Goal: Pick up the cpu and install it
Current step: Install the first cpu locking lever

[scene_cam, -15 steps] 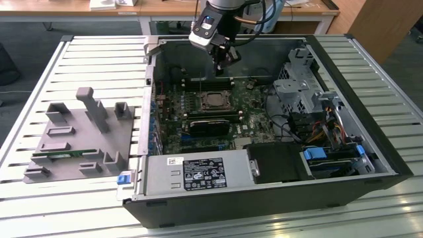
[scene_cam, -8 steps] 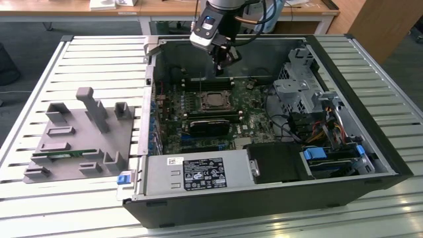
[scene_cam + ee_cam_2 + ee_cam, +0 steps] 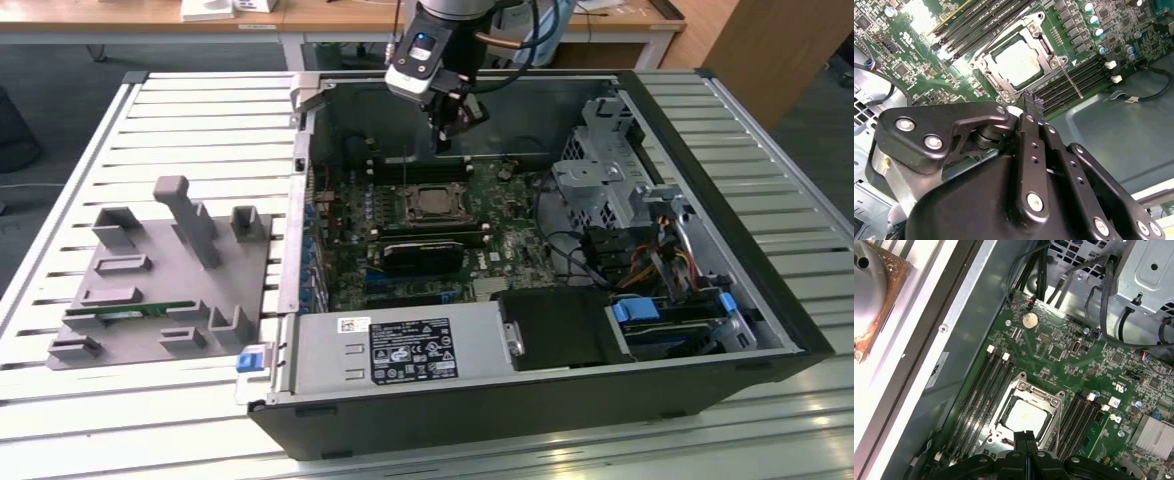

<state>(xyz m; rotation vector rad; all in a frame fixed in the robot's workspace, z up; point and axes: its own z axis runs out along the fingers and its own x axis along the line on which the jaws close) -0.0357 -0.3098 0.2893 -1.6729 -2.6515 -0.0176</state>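
The cpu (image 3: 430, 203) lies flat in the motherboard socket inside the open computer case (image 3: 747, 300), its silver-grey top facing up with a metal frame around it. Both wrist views show the cpu (image 3: 1016, 62) (image 3: 1024, 417) just beyond the fingertips. My gripper (image 3: 447, 135) hangs above the board, a little toward the case's back wall from the socket and apart from the chip. The black fingers (image 3: 1023, 437) are pressed together with nothing between them; the same gripper (image 3: 1033, 102) appears in the second wrist view.
A thin socket lever (image 3: 1071, 80) sticks out beside the frame. Memory slots (image 3: 976, 395) flank the socket. The power supply (image 3: 400, 350) and drive cage (image 3: 601, 170) crowd the case. A grey tray (image 3: 154, 290) with upright posts and a green memory stick (image 3: 127, 312) sits on the exterior view's left.
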